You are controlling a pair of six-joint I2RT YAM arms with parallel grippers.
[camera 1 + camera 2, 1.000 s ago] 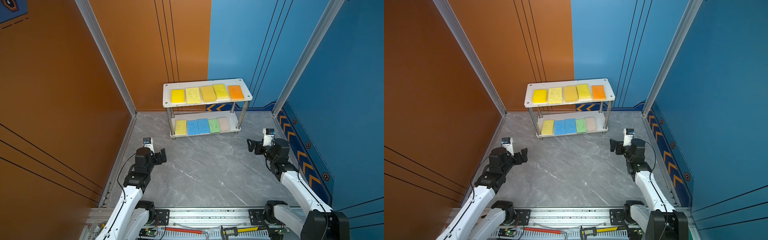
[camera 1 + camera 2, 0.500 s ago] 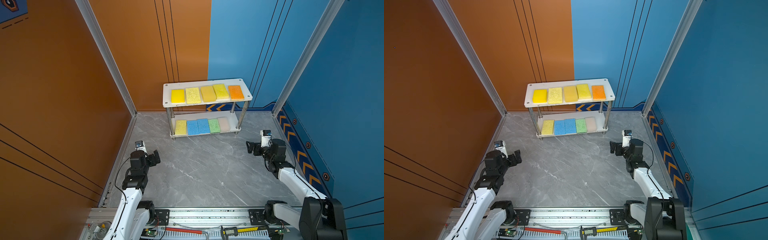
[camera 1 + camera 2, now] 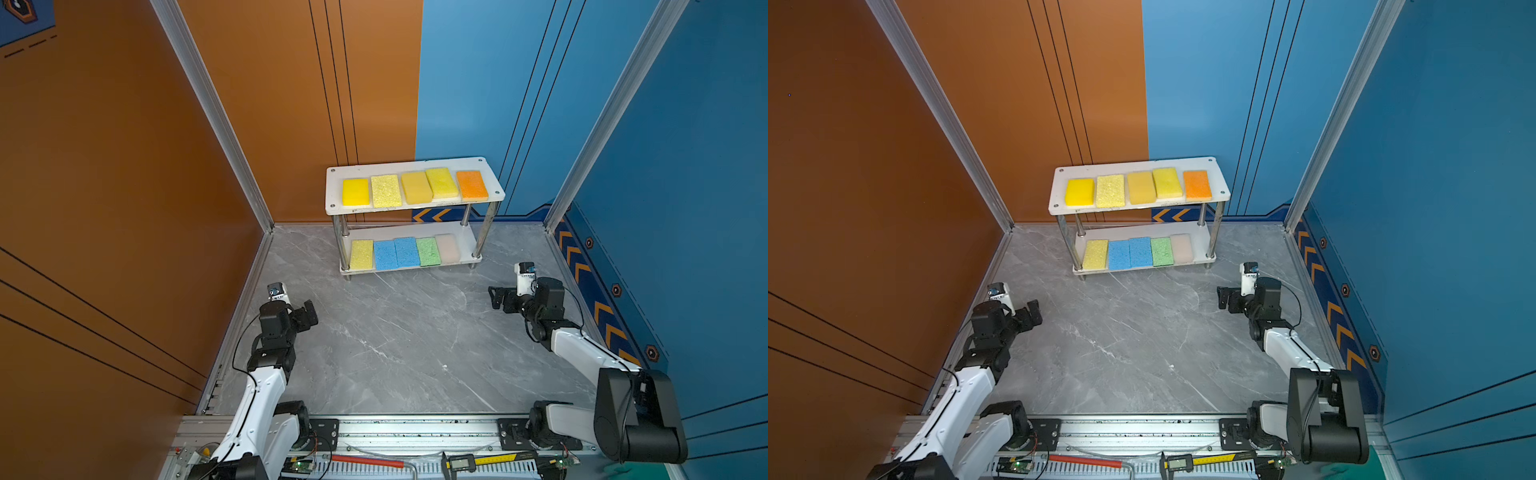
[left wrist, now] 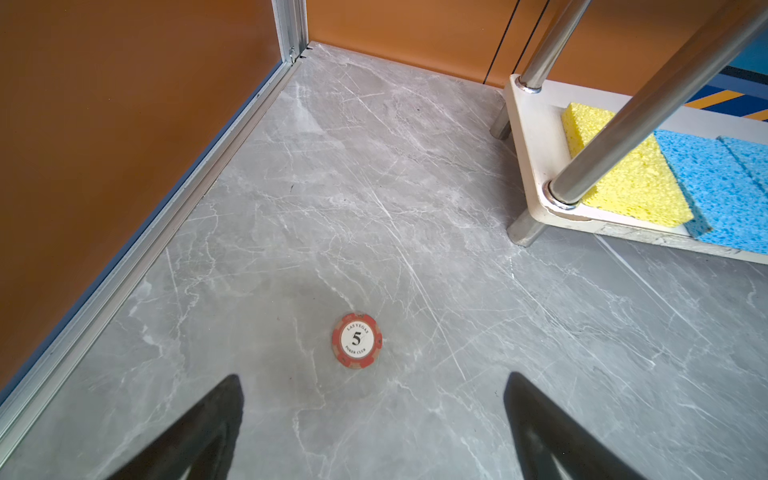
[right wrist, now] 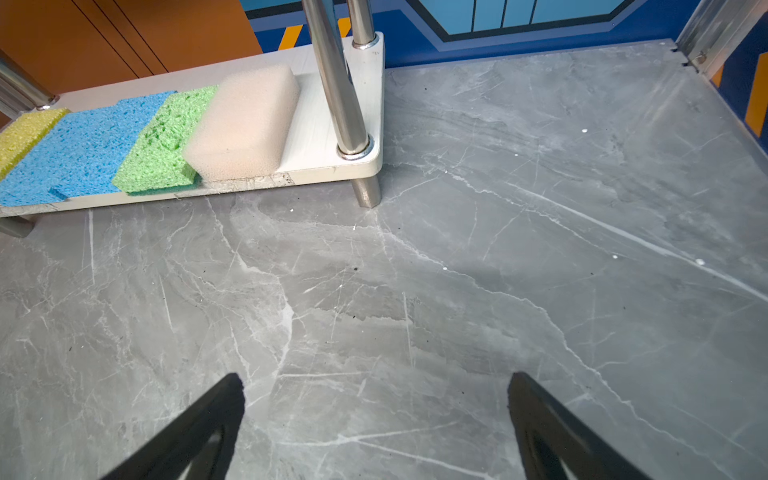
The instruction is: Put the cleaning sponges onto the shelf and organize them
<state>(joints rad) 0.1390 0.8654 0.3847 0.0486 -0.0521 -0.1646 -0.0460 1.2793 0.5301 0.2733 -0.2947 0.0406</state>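
All ten cleaning sponges (image 3: pixel 415 188) lie on the shelf (image 3: pixel 334 189), while the left pincer (image 4: pixel 374 377) and right pincer (image 5: pixel 375 375) hang wide open and empty, well in front of it.

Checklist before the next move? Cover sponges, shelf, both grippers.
1. Shelf upper board: five sponges in a row, ok.
2. Lower board: five more sponges side by side, ok.
3. Sponges left on the floor: none seen, ok.
4. Left gripper: open, empty, ok.
5. Right gripper: open, empty, ok.
6. Floor free of strays: not ok, a poker chip lies just ahead of the left gripper.
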